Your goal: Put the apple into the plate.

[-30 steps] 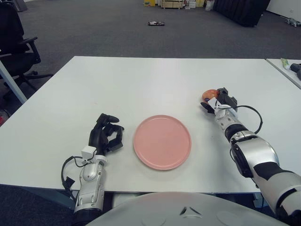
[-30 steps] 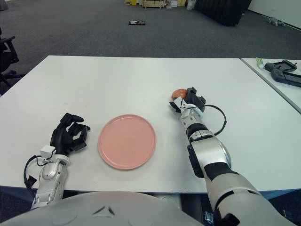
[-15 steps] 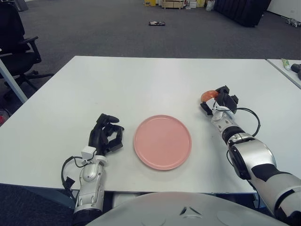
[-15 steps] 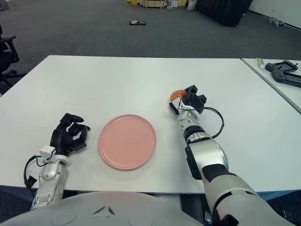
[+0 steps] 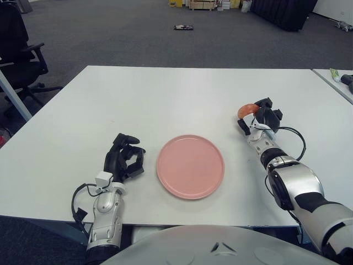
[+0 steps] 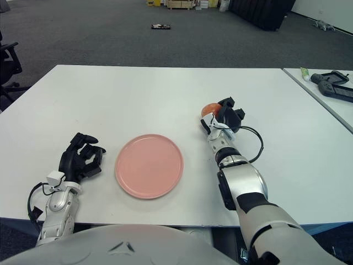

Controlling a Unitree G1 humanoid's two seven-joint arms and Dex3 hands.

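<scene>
The apple (image 5: 247, 109), which we judge firm, smooth, roundish and fairly light, best cupped around its middle, sits grasped in our right robot hand (image 5: 259, 119) right of the pink plate (image 5: 190, 166) above the counter (image 5: 165, 99), while our left robot hand (image 5: 124, 157) shows curled, holding nothing, left of the plate.

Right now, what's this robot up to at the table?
Its right hand has closed its fingers around an apple on the right side of the white table. The pink plate it is meant for sits empty nearer the middle, to the left of that hand. The left hand shows idle, fingers curled, just left of the plate.
</scene>
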